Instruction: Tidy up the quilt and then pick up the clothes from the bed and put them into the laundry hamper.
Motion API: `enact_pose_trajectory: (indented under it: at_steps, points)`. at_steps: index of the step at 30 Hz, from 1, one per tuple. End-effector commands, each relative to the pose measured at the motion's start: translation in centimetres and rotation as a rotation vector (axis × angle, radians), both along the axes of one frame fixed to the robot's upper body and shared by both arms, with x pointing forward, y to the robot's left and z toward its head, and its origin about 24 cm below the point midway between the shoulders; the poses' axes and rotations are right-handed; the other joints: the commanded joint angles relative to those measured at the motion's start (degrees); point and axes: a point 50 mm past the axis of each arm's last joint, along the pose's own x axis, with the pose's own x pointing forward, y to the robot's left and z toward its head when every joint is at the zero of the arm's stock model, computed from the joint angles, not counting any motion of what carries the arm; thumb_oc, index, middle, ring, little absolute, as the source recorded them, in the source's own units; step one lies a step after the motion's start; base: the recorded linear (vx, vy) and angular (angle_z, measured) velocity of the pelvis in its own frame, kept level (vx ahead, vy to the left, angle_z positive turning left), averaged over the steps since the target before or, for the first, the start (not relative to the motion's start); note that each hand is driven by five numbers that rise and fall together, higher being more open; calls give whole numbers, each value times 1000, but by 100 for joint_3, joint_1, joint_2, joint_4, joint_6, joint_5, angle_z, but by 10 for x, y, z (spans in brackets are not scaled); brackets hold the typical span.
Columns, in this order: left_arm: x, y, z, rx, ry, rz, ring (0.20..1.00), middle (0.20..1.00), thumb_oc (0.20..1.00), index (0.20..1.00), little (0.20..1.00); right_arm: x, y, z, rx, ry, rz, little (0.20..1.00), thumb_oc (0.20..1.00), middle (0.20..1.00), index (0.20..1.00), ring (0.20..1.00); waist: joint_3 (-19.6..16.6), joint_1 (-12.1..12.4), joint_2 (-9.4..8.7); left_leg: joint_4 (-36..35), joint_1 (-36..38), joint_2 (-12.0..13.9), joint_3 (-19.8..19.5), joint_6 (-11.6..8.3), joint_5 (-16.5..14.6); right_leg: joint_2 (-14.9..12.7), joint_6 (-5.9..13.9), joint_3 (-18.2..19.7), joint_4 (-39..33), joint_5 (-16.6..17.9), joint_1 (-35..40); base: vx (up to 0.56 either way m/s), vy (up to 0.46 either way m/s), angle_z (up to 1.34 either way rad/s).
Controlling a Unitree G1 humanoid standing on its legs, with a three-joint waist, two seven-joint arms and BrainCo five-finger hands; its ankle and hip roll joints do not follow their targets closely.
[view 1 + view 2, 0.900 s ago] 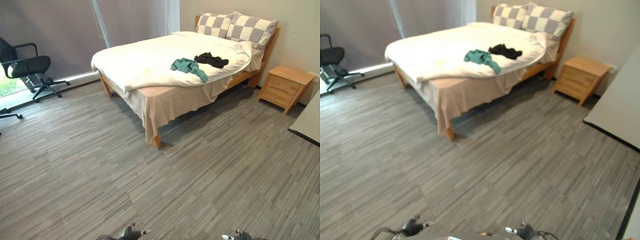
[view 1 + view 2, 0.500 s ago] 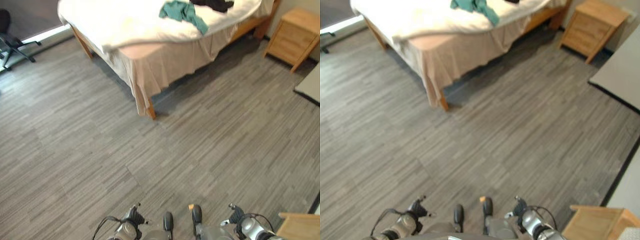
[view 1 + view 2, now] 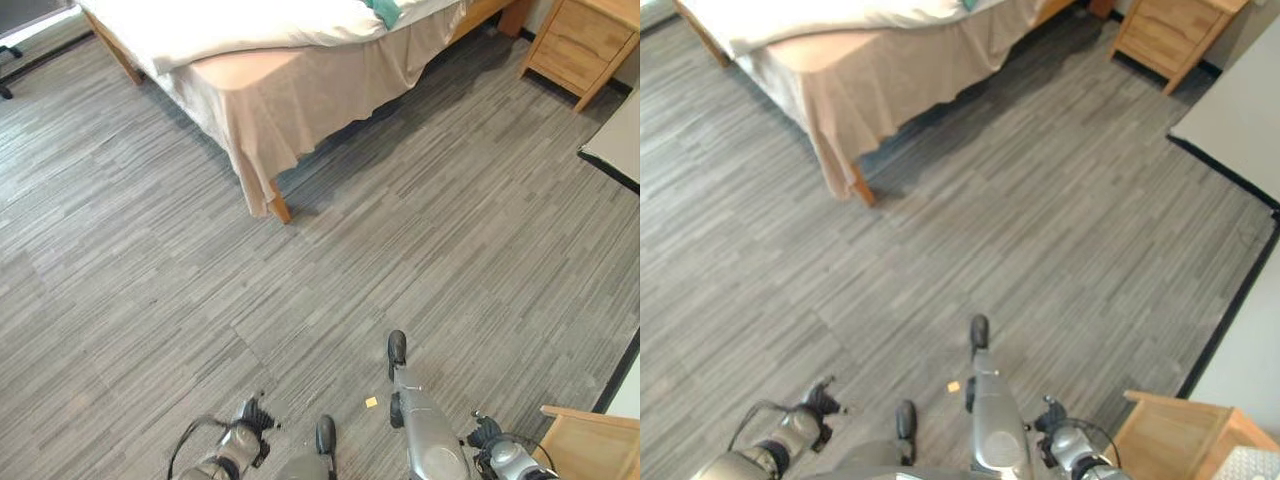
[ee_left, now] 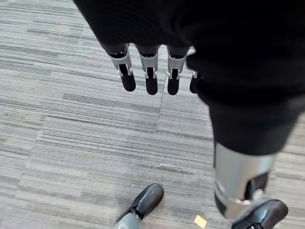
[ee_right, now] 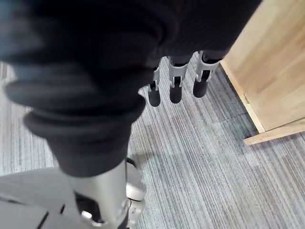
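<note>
The bed's foot corner lies at the far side of the floor, with a white quilt (image 3: 230, 25) over a hanging tan sheet (image 3: 300, 100). A bit of a green garment (image 3: 383, 8) shows on the quilt at the picture's upper edge. My left hand (image 4: 147, 76) hangs low at my left side, far from the bed, fingers straight and holding nothing. My right hand (image 5: 175, 86) hangs at my right side the same way, open and empty, close to a light wooden panel (image 5: 267, 62).
A wooden nightstand (image 3: 580, 40) stands right of the bed. A pale surface with a dark edge (image 3: 1240, 110) runs along the right. A light wooden piece (image 3: 1180, 435) sits by my right hand. A small yellow scrap (image 3: 371, 402) lies on the grey striped floor (image 3: 450, 230).
The camera has tipped down: the bed has slid up the picture, and the pillows, black garment and chair have left it. Both hands hang as before.
</note>
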Motion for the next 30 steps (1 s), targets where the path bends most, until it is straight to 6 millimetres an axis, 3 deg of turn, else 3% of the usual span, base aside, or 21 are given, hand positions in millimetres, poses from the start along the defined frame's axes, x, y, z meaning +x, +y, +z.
enact_pose_trajectory:
  at_steps: [1, 2, 3, 5, 6, 7, 9, 10, 11, 13, 14, 15, 18, 19, 21, 22, 23, 26, 27, 28, 30]
  points:
    - [23, -17, 6, -58, -81, -6, 1000, 1000, 1000, 1000, 1000, -5, -11, 0, -47, 31, 37, 1000, 1000, 1000, 1000, 1000, -178, 46, 43, 2938, -384, 11, 28, -495, 317, 225, -105, 0, -575, 170, 789, 285, -284, 16]
    - [36, -14, 13, -58, -139, 28, 1000, 1000, 1000, 1000, 1000, 6, -13, 5, -49, -9, 19, 1000, 1000, 1000, 1000, 1000, -45, 142, -64, 4039, -1014, -60, -31, -585, 706, 143, -239, -54, -643, 128, 1008, 378, -360, 36]
    - [49, -11, 20, -60, -191, 53, 1000, 1000, 1000, 1000, 1000, 18, -12, 10, -46, -48, 9, 1000, 1000, 1000, 1000, 1000, -8, 198, -165, 4584, -1422, -63, 38, -580, 716, 54, -309, -62, -711, 58, 1143, 277, -268, 24]
    - [67, -13, 31, -79, -270, 77, 1000, 1000, 1000, 1000, 1000, 35, -10, 18, -45, -108, 8, 1000, 1000, 1000, 1000, 1000, 17, 304, -245, 4756, -2011, 149, 407, -501, 648, -37, -348, -90, -784, -112, 1323, 414, -185, -8]
    - [64, -26, 27, -133, -262, 67, 1000, 1000, 1000, 1000, 1000, 38, -8, 19, -38, -124, 17, 1000, 1000, 1000, 1000, 1000, 5, 458, -198, 3954, -2241, 491, 895, -455, 459, -14, -311, -123, -784, -369, 1559, 389, -84, -23]
    - [64, -26, 27, -132, -262, 67, 1000, 1000, 1000, 1000, 1000, 38, -8, 19, -38, -124, 17, 1000, 1000, 1000, 1000, 1000, -7, 455, -214, 3929, -2245, 471, 902, -450, 481, -33, -308, -121, -784, -366, 1544, 439, 5, -10]
    - [60, -30, 24, -139, -240, 36, 1000, 1000, 1000, 1000, 1000, 41, -7, 20, -23, -136, 19, 1000, 1000, 1000, 1000, 1000, -92, 557, -112, 2417, -2195, 378, 1119, -314, 399, 18, -212, -79, -784, -536, 1785, 364, 94, 2]
    - [60, -30, 24, -139, -240, 36, 1000, 1000, 1000, 1000, 1000, 41, -7, 20, -23, -136, 19, 1000, 1000, 1000, 1000, 1000, -97, 559, -130, 2365, -2174, 356, 1131, -309, 432, -2, -208, -74, -784, -533, 1779, 527, 161, -19]
    - [53, -31, 20, -124, -211, 8, 1000, 1000, 1000, 1000, 1000, 45, -8, 22, -17, -154, 13, 1000, 1000, 1000, 1000, 1000, -208, 666, 41, 1056, -2185, 400, 1237, -350, 855, 105, -134, -94, -784, -770, 2083, 467, 129, -24]
    - [50, -32, 19, -123, -200, 12, 1000, 1000, 1000, 1000, 1000, 45, -8, 23, -14, -162, 6, 1000, 1000, 1000, 1000, 1000, -196, 676, 55, 701, -2172, 479, 1443, -389, 1058, 112, -121, -179, -784, -913, 2274, 451, 107, -33]
    - [44, -20, 16, -111, -180, 79, 1000, 1000, 1000, 1000, 1000, 43, -7, 22, -10, -156, 5, 1000, 1000, 1000, 1000, 1000, -293, 691, 82, 400, -2065, 632, 1770, -353, 1156, 194, -133, -258, -784, -1031, 2492, 495, 93, -26]
    - [34, -13, 12, -98, -153, 114, 1000, 1000, 1000, 1000, 1000, 38, -2, 18, -1, -137, 12, 1000, 1000, 1000, 1000, 1000, -361, 712, 30, 259, -1832, 543, 1784, -288, 1176, 186, -121, -287, -705, -999, 2687, 646, 126, -22]
    - [16, -2, 6, -78, -87, 147, 1000, 1000, 1000, 1000, 1000, 29, 7, 11, 27, -100, 22, 1000, 1000, 1000, 1000, 1000, -514, 784, -115, 144, -1454, 339, 1771, -68, 993, 72, 221, -361, 709, -1049, 2401, 417, 102, -10]
    - [13, -2, 5, -68, -71, 131, 1000, 1000, 1000, 1000, 1000, 31, 13, 11, 40, -106, 35, 1000, 1000, 1000, 1000, 1000, -443, 721, -125, 89, -1224, 299, 1817, 57, 864, -92, 481, -355, 1478, -890, 2089, 290, 132, 48]
    - [13, 3, 6, -47, -65, 117, 1000, 1000, 1000, 1000, 1000, 37, 16, 13, 51, -126, 42, 1000, 1000, 1000, 1000, 1000, -319, 610, -42, -132, -908, 325, 1722, 140, 801, -240, 631, -208, 2717, -452, 1312, 211, 113, 60]
    - [13, 3, 6, -47, -65, 117, 1000, 1000, 1000, 1000, 1000, 37, 16, 14, 50, -126, 42, 1000, 1000, 1000, 1000, 1000, -336, 620, -31, -133, -928, 339, 1731, 137, 808, -224, 625, -201, 2708, -437, 1289, 299, 22, 71]
    - [15, 9, 8, -29, -75, 121, 1000, 1000, 1000, 1000, 1000, 39, 19, 14, 62, -136, 33, 1000, 1000, 1000, 1000, 1000, -277, 550, 18, -168, -773, 439, 1651, 67, 711, -467, 542, -314, 2608, -434, 973, 327, -68, 81]
    - [16, 14, 9, -11, -77, 119, 1000, 1000, 1000, 1000, 1000, 38, 21, 13, 74, -138, 20, 1000, 1000, 1000, 1000, 1000, -270, 401, -55, -168, -581, 403, 1398, -82, 573, -521, 331, -259, 883, -537, 1123, 364, -157, 81]
    - [16, 14, 9, -11, -77, 119, 1000, 1000, 1000, 1000, 1000, 38, 22, 13, 74, -138, 20, 1000, 1000, 1000, 1000, 1000, -275, 399, -49, -168, -589, 411, 1396, -85, 578, -510, 328, -266, 852, -515, 1132, 388, -286, 87]
    - [18, 17, 11, -5, -79, 114, 1000, 1000, 1000, 1000, 1000, 36, 19, 12, 71, -124, 5, 1000, 1000, 1000, 1000, 1000, -316, 325, -160, -168, -469, 401, 1193, -200, 431, -501, 406, 284, -332, -210, 1099, 338, -301, 87]
    - [19, 18, 11, 11, -87, 103, 1000, 1000, 1000, 1000, 1000, 28, 17, 8, 50, -86, 24, 1000, 1000, 1000, 1000, 1000, -380, 303, -239, -168, -399, 440, 1062, -278, 336, -526, 493, 713, -704, 6, 1075, 370, -361, 78]
